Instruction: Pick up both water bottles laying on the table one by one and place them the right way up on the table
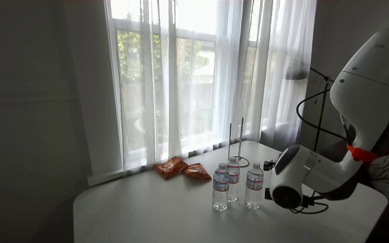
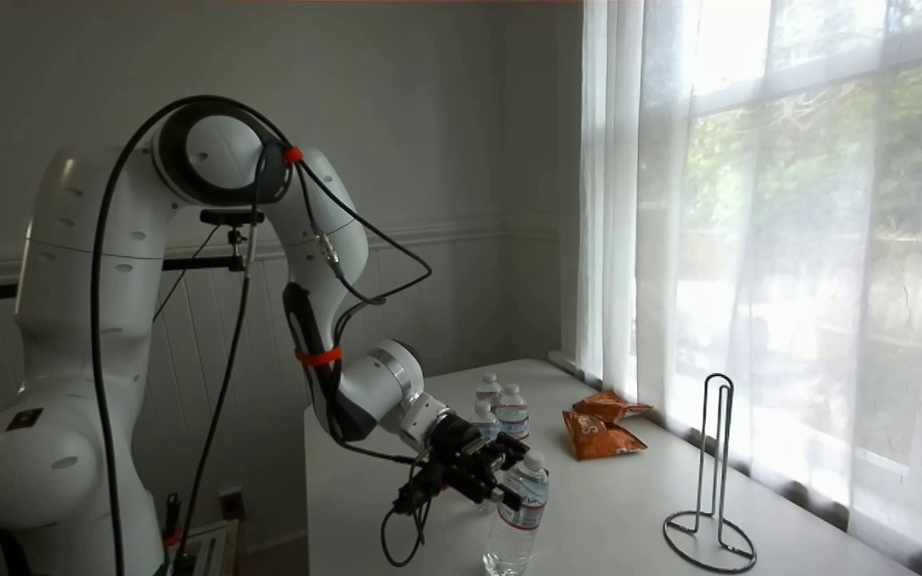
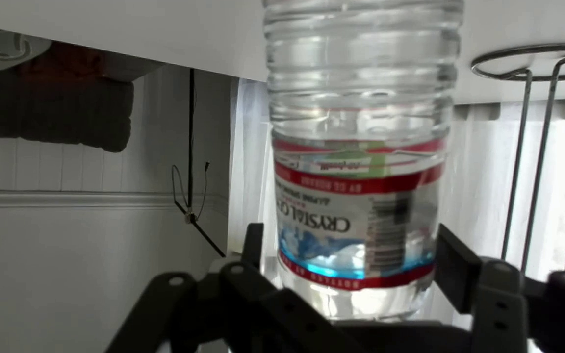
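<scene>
Two gripper (image 3: 351, 247) fingers (image 3: 456, 269) well apart; upright water btl (image 3: 361, 196) betw them; gap at one side

Orange packets (image 1: 171, 167), wire stand (image 2: 722, 456), sheer curtains (image 1: 173, 101)

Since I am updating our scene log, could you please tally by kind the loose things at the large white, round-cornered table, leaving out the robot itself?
Clear plastic water bottles with pale caps: 4
Shiny orange packets: 2
Dark metal wire stand with a round base: 1
Total: 7
</scene>
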Robot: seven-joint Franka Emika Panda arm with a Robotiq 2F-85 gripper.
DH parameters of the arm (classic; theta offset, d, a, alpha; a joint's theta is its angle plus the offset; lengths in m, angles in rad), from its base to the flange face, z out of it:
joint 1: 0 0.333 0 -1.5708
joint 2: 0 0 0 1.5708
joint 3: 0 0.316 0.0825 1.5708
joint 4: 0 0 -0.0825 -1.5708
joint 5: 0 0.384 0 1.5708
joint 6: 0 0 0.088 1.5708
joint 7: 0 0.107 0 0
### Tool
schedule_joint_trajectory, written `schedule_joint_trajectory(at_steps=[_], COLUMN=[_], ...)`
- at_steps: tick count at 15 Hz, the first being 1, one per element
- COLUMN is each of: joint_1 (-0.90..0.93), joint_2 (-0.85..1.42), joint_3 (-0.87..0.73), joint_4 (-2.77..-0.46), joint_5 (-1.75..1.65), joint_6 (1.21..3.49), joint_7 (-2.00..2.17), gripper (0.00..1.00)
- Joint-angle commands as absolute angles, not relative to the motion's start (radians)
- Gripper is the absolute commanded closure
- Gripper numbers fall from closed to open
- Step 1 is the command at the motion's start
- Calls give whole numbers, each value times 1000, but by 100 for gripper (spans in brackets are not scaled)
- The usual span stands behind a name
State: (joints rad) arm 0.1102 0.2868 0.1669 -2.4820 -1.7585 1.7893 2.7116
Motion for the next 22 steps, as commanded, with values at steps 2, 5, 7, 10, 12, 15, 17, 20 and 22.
schedule_joint_trajectory(at_steps=[2,5,7,10,12,15,17,20,22], joint_1=[115,109,98,80,64,36,20,3,-1], joint_2=[294,291,269,239,207,155,122,74,47], joint_3=[171,171,171,164,156,138,122,98,83], joint_4=[-2481,-2498,-2512,-2520,-2525,-2527,-2527,-2527,-2529], joint_5=[-1763,-1767,-1769,-1766,-1767,-1757,-1749,-1738,-1733], joint_6=[1761,1786,1836,1899,1948,2029,2085,2166,2211], joint_7=[2772,2761,2728,2694,2675,2626,2597,2551,2523], gripper=[0,0,0,0,0,0,0,0,0])
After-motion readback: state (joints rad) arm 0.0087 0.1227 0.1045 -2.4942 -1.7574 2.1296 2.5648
